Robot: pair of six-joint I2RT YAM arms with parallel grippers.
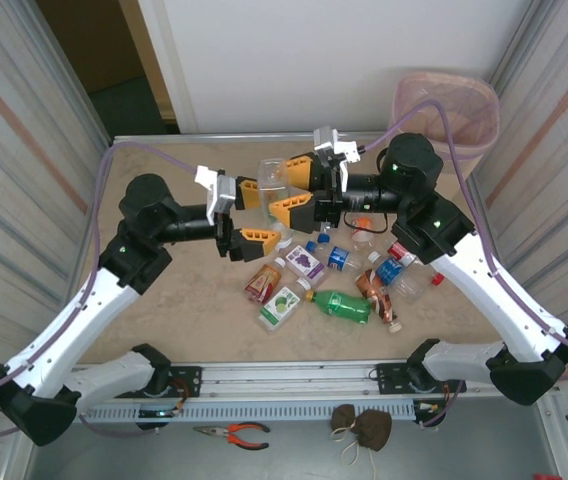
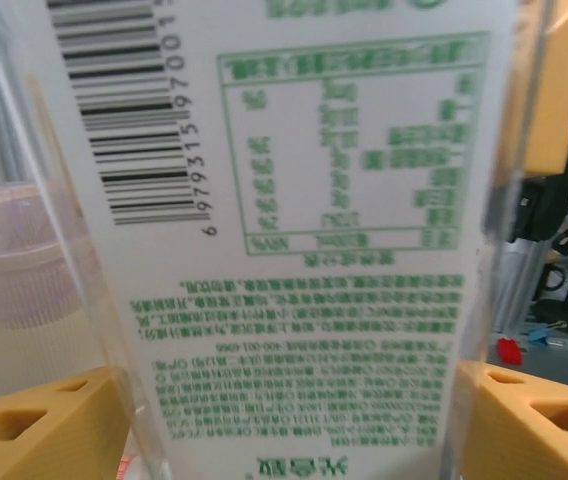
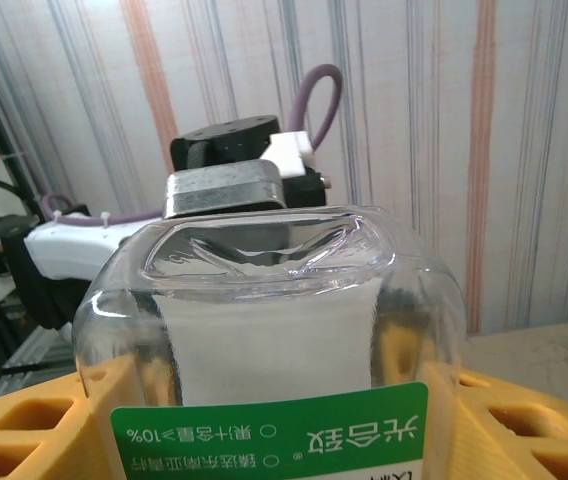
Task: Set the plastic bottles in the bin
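From overhead, orange-handled pliers (image 1: 230, 433) lie nearest, off the table. Past them, loose plastic bottles (image 1: 342, 305) are scattered right of centre on the tabletop (image 1: 184, 300). Above its far middle both arms meet at a clear bottle (image 1: 272, 178), held off the table with its base up and its long axis near vertical. The right gripper (image 1: 296, 190) grasps it, yellow fingers (image 3: 34, 430) pressed to both sides below the dimpled base. The left wrist camera adds the barcode and upside-down green print. The left gripper (image 1: 254, 213) flanks the bottle, but I can't tell whether it presses. The pink bin (image 1: 446, 110) stands at the table's far right corner.
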